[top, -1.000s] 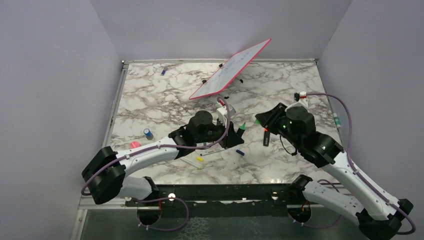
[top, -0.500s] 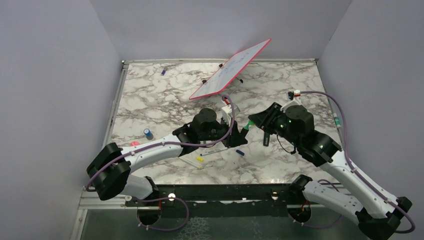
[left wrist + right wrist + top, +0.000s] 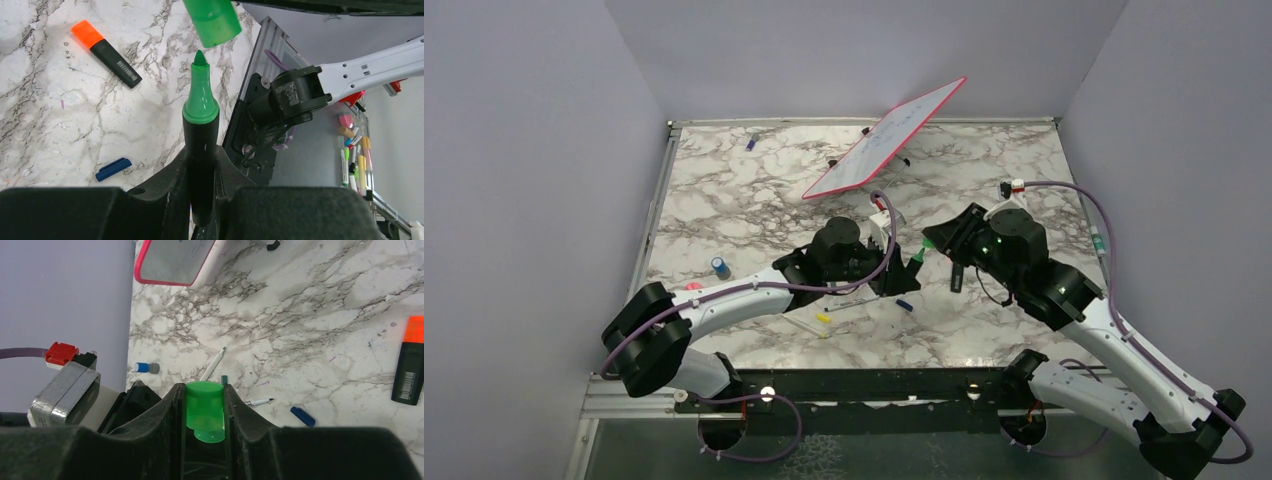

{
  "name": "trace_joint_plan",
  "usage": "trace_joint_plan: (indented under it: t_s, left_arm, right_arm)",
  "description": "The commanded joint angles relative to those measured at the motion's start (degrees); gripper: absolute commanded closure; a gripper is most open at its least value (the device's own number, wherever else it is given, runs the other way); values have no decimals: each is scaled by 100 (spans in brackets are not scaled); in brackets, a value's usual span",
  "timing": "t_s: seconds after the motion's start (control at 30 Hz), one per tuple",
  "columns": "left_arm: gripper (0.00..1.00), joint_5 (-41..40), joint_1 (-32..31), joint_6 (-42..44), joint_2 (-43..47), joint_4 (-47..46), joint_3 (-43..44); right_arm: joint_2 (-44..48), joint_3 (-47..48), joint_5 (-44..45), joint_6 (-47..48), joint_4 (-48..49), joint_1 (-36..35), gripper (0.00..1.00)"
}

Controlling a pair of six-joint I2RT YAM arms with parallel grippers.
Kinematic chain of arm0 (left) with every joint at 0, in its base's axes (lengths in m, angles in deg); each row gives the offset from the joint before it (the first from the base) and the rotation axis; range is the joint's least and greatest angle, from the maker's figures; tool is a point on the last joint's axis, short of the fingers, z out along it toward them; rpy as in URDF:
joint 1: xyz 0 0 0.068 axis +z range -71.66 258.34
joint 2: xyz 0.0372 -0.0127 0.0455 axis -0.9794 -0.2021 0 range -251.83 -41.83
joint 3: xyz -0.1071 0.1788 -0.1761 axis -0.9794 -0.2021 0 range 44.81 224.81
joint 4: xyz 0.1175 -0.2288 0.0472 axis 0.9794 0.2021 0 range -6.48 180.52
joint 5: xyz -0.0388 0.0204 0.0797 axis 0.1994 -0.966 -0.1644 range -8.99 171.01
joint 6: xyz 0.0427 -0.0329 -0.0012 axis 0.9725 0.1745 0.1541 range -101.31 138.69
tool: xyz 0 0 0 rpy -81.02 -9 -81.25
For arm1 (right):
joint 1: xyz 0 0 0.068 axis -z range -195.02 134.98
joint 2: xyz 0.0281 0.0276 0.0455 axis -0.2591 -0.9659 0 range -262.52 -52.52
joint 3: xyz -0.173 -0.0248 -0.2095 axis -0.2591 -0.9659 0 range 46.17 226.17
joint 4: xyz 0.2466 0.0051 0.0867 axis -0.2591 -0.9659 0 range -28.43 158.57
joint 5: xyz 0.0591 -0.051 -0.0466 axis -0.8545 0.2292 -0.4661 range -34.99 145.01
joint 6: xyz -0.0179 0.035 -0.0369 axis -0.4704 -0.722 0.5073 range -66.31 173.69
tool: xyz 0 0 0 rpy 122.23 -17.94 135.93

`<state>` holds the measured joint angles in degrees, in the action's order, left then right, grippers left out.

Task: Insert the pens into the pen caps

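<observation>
Moved closer together than before, left pincer (image 3: 201, 162) gripped green highlighter (image 3: 200, 107), tip projecting ahead, right pincer (image 3: 203, 396) gripped green cap (image 3: 204, 415), just beyond that tip.

The marbled table (image 3: 754, 200) bears a black highlighter (image 3: 105, 53), orange-ended; a dark blue cap (image 3: 114, 168); thin white pens (image 3: 213, 364); a tilted pink-framed whiteboard (image 3: 884, 138).

I see green-tipped black pen (image 3: 200, 125), green cap (image 3: 204, 407), orange-ended black highlighter (image 3: 105, 46), dark blue cap (image 3: 113, 168), grey-veined white worktop (image 3: 754, 200)
</observation>
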<state>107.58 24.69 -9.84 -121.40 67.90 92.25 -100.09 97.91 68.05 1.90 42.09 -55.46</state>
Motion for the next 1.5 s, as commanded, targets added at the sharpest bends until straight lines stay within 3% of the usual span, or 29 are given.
trace_joint_plan:
  t_s: [0.0,0.83,1.47]
  left_arm:
    - [100,217,-23,-149,-34,-398,31]
    - [100,124,-23,-380,-317,-594,299]
    - [100,-540,43,-1227,-416,-592,631]
  right_arm:
    - [-66,46,413,143,37,-26,69]
    - [-33,-202,311,389,269,-25,69]
    - [323,-597,-236,606,692,-31,69]
